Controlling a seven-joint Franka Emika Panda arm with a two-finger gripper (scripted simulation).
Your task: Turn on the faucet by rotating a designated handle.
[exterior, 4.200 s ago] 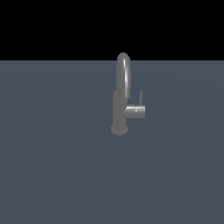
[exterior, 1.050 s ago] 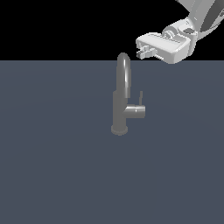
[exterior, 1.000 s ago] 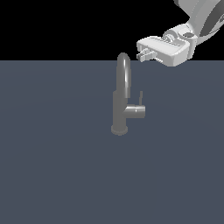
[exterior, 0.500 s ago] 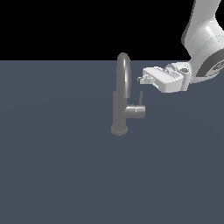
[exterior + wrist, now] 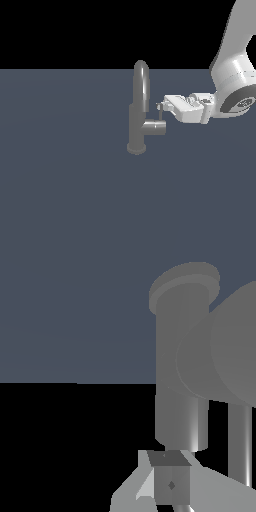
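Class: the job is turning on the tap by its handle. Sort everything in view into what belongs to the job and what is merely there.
Belongs to the job:
faucet
handle, the thin rod on the side stub
gripper, at the handle's top

Merely there:
dark grey floor
Nothing else lies about.

The exterior view looks from a distance, slightly downward, at the whole faucet [image 5: 140, 112], while the wrist view presses close against its body [image 5: 181, 371].

Simulator scene, no real room — flat slate-grey floor [image 5: 60, 200] under a black void, a lone untextured grey faucet [image 5: 139, 115], a white rendered robot arm [image 5: 235, 75].
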